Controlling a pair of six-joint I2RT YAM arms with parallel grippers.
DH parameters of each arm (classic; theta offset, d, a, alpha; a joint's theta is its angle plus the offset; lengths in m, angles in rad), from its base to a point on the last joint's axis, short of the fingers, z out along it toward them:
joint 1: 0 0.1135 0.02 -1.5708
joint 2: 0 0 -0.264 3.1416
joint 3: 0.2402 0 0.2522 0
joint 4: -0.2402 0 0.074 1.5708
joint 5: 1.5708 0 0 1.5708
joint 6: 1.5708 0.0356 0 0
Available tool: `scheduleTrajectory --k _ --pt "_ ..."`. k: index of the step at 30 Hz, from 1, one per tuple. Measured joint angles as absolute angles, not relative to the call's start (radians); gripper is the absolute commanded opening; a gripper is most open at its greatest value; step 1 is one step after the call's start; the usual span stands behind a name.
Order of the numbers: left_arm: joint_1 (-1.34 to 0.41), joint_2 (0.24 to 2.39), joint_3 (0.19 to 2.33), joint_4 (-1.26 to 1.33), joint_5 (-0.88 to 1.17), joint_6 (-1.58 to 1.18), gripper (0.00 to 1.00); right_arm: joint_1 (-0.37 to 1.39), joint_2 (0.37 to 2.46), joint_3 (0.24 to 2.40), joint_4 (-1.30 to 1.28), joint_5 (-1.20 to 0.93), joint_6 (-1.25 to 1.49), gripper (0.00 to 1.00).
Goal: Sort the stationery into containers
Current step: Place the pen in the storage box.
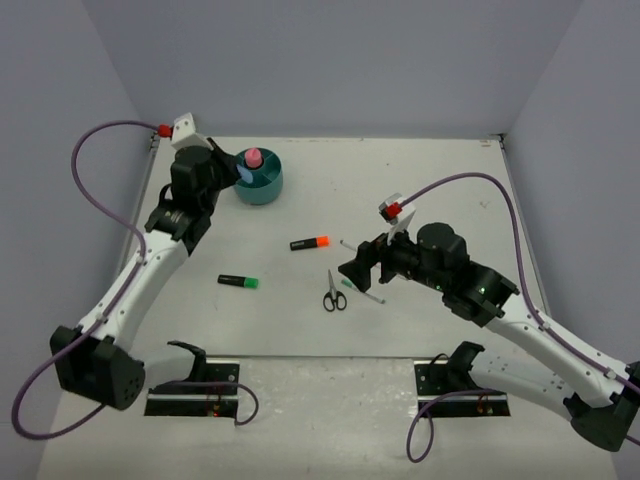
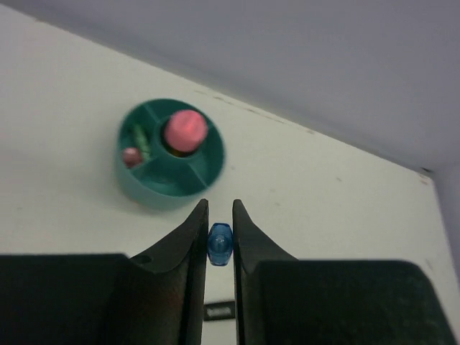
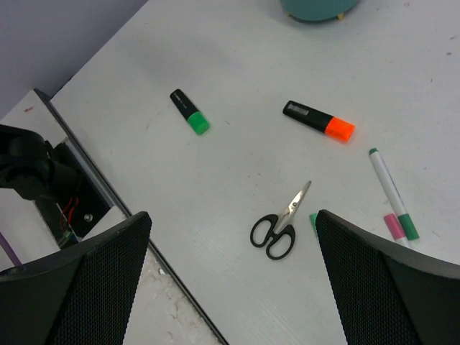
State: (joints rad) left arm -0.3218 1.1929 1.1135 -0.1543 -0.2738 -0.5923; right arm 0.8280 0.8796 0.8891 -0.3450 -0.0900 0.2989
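Fingers (image 2: 194,230) of the left gripper (image 2: 219,215) are clamped on a blue marker (image 2: 220,244), seen end-on, held above the table (image 1: 420,190) just beside the teal organiser (image 1: 262,186). In the organiser's centre well a pink tube (image 2: 185,131) stands upright; a green item (image 2: 140,141) and a small reddish one (image 2: 131,156) sit in its left compartments. Nearer the arms, a green-capped highlighter (image 1: 238,282) lies flat. Right of it, and well apart, lies an orange-capped highlighter (image 1: 309,243). Black-handled scissors (image 1: 334,293) lie closed, blades pointing away. A thin white pen (image 3: 392,190) and a pink marker (image 3: 394,226) lie just right of them. The right gripper (image 3: 230,223) hovers over the scissors, fingers spread wide, holding nothing.
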Motion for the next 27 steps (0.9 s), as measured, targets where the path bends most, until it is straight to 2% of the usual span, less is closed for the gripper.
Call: scheduleTrajectory --k 5,14,20,27 --pt "-0.188 1.473 1.303 -0.155 -0.402 -0.540 0.00 0.828 0.864 0.852 -0.344 -0.071 0.306 0.99" --pt "-0.141 1.787 1.522 -0.036 -0.402 -0.400 0.00 0.828 0.805 0.821 -0.350 -0.071 0.304 0.99" --pt "-0.138 1.892 1.525 -0.004 -0.378 -0.372 0.00 0.828 0.733 0.816 -0.348 -0.082 0.300 0.99" --pt "-0.137 1.913 1.496 0.064 -0.327 -0.373 0.00 0.828 0.794 0.814 -0.349 -0.088 0.299 0.99"
